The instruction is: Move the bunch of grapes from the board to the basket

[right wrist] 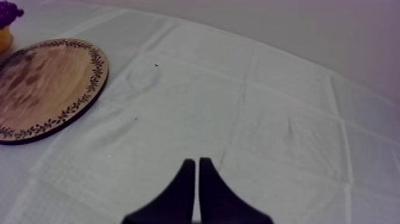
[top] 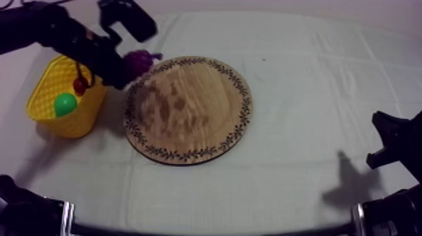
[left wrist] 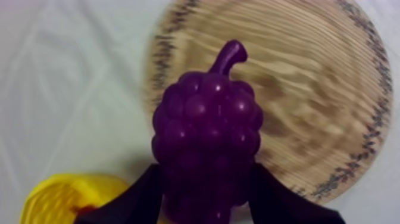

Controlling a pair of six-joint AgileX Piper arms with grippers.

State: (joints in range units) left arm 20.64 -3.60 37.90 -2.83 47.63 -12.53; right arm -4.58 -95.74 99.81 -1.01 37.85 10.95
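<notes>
My left gripper is shut on the purple bunch of grapes, holding it in the air over the gap between the round wooden board and the yellow basket. In the left wrist view the grapes sit stem-up between my two black fingers, above the board's edge with the basket's rim close by. The board itself is bare. My right gripper is shut on nothing, low over the cloth at the right.
A green round fruit lies in the basket, and a small red fruit shows at its rim. The right arm rests at the table's right edge. White cloth stretches between the board and the right arm.
</notes>
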